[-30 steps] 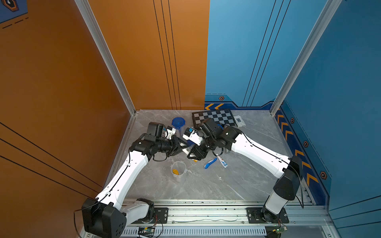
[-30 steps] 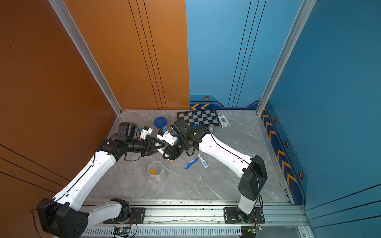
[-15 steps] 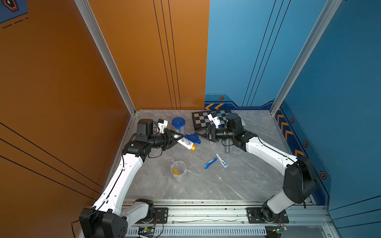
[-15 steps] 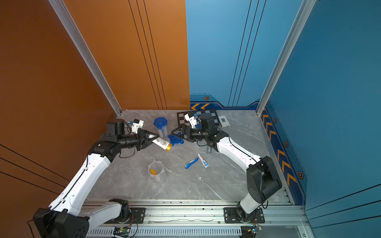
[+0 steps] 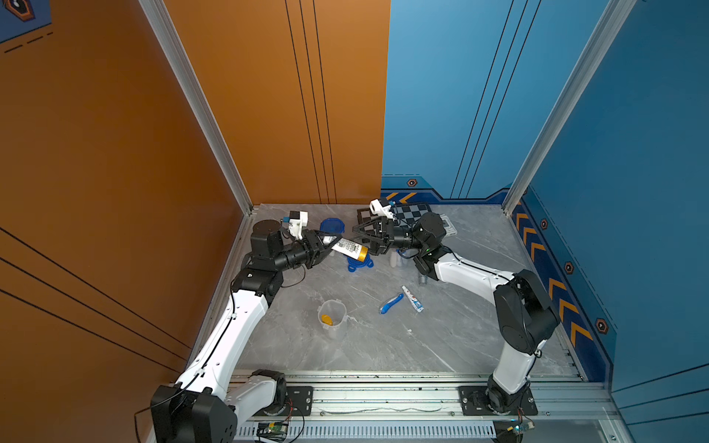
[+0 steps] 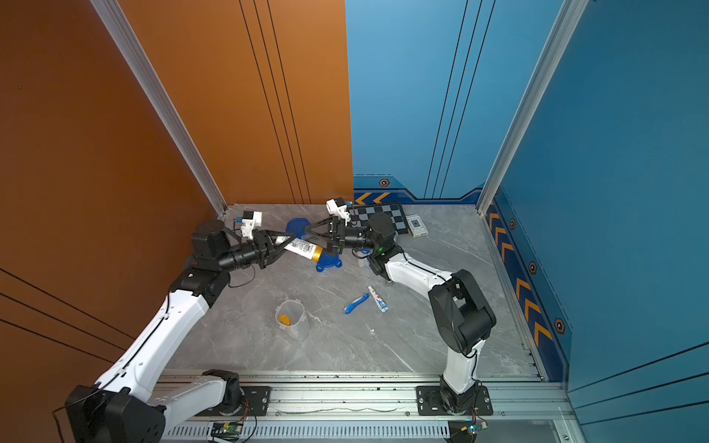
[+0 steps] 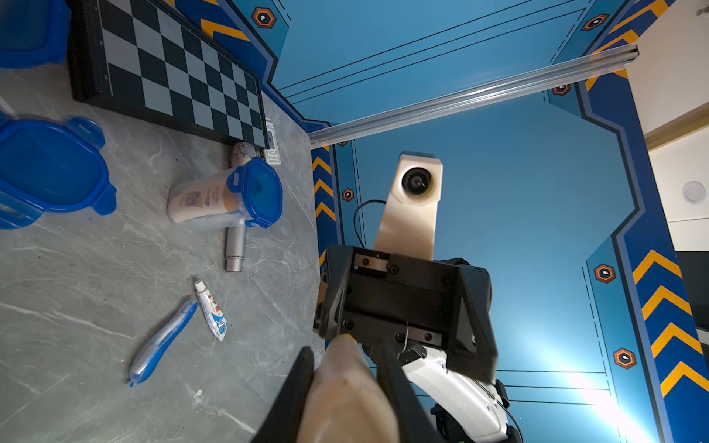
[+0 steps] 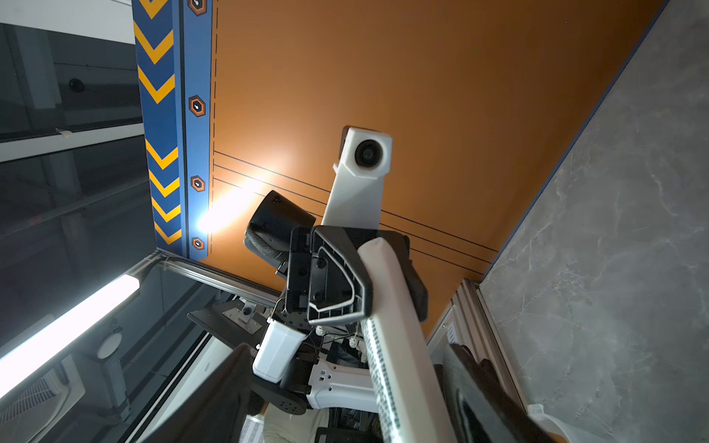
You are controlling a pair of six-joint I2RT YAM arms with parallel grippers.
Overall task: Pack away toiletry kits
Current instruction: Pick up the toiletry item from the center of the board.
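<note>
**Mid-air handover: bottle between both grippers**

Nearest, low in the top views, an open clear cup [image 5: 339, 328] stands upright with a yellow-orange cap [image 5: 326, 319] showing inside; just right of it a blue toothbrush [image 5: 390, 303] and a toothpaste tube [image 5: 413, 299] lie loose on the table, side by side; past them, at frame centre, a loose blue lid [image 5: 360, 264] lies flat.

Above that lid, the action: the left gripper [image 5: 333, 242] is clamped on the base end of a white bottle [image 5: 347, 247], held off the table with its cap pointing right; the right gripper [image 5: 362, 241] faces it, jaws spread astride the cap end, and the right wrist view shows daylight beside the bottle, so no grip yet.

Further back, a lidded cup [image 5: 332, 225] stands by the orange wall; another packed cup [image 7: 207, 199] stands upright by the microphone [image 7: 236, 230]; the chessboard [image 5: 412, 213] sits furthest.

My read: a bottle handover; next, the right jaws must close squarely on the bottle before the left lets go, or it drops; then into a cup, along with brush and paste.
</note>
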